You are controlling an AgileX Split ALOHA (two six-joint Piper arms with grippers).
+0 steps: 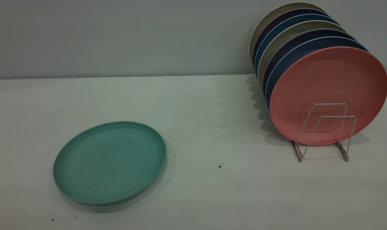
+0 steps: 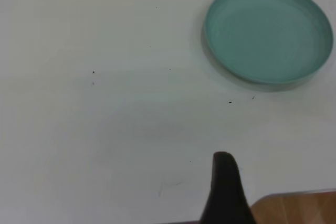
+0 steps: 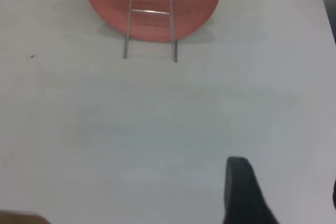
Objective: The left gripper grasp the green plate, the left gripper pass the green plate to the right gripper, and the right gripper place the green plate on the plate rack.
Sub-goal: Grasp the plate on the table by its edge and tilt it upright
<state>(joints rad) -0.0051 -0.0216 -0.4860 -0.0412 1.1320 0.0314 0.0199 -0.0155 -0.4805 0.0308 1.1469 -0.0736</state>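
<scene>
The green plate [image 1: 110, 161] lies flat on the white table at the front left; it also shows in the left wrist view [image 2: 268, 30]. The plate rack [image 1: 324, 127] stands at the right, its two front wire loops empty; it also shows in the right wrist view [image 3: 149, 24]. Neither gripper shows in the exterior view. My left gripper [image 2: 281, 174] hovers over bare table well short of the plate, with one black finger [image 2: 226, 182] in view and nothing against it. My right gripper [image 3: 287, 177] hovers over bare table well short of the rack, its fingers [image 3: 239, 187] partly open and empty.
A salmon-pink plate [image 1: 327, 92] stands upright in the rack, with several blue, dark and beige plates [image 1: 286, 38] behind it. The grey wall runs along the table's back. A brown wooden surface [image 2: 299, 208] shows past the table's edge by my left gripper.
</scene>
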